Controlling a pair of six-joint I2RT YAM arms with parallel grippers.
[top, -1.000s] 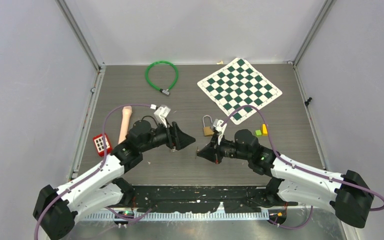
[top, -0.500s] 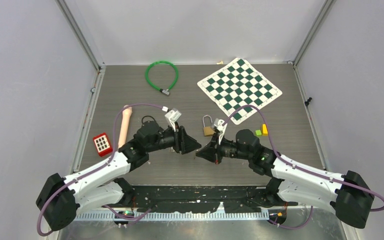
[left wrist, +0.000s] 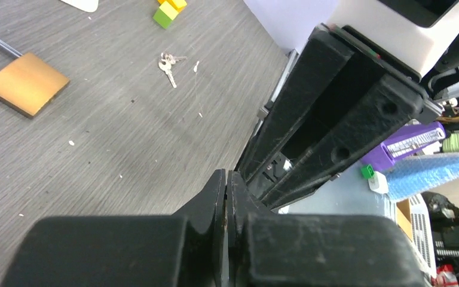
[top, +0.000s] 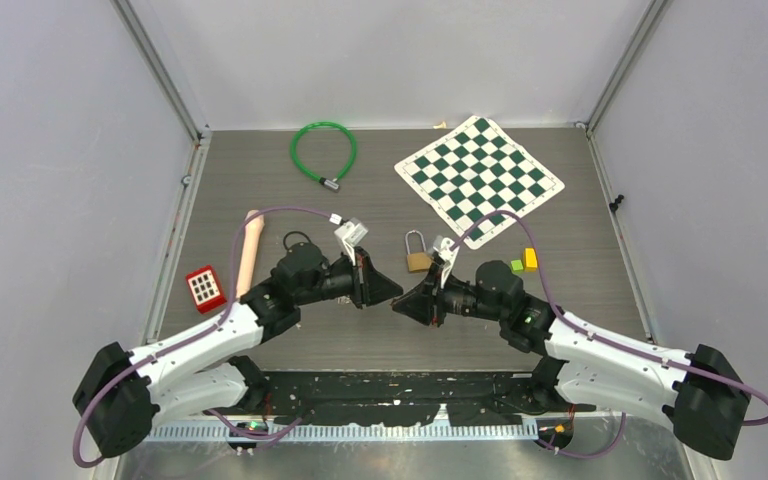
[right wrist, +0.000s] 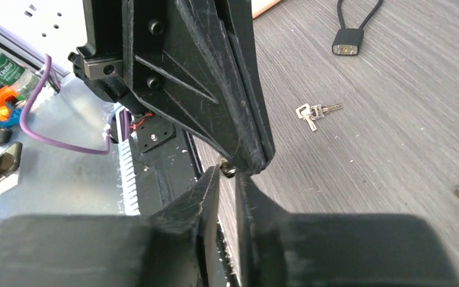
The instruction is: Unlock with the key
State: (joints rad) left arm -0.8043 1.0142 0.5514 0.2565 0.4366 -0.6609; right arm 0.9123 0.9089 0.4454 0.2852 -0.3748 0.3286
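**Brass padlock** [top: 417,262] with a steel shackle lies flat on the grey wood-grain table [top: 260,190], shackle pointing to the far edge. **Small silver keys** [left wrist: 167,61] lie loose on the table between the padlock and the yellow and green blocks [left wrist: 170,9] (left wrist view). The left gripper [left wrist: 225,179] and right gripper [right wrist: 228,179] meet tip to tip just on the near side of the padlock, clear of it. Left fingers are closed on a small key. Right fingers are a narrow slit apart, with the metal end of the key seen between them. A green-and-white chequered mat [top: 480,180] lies beyond the padlock, to its right.
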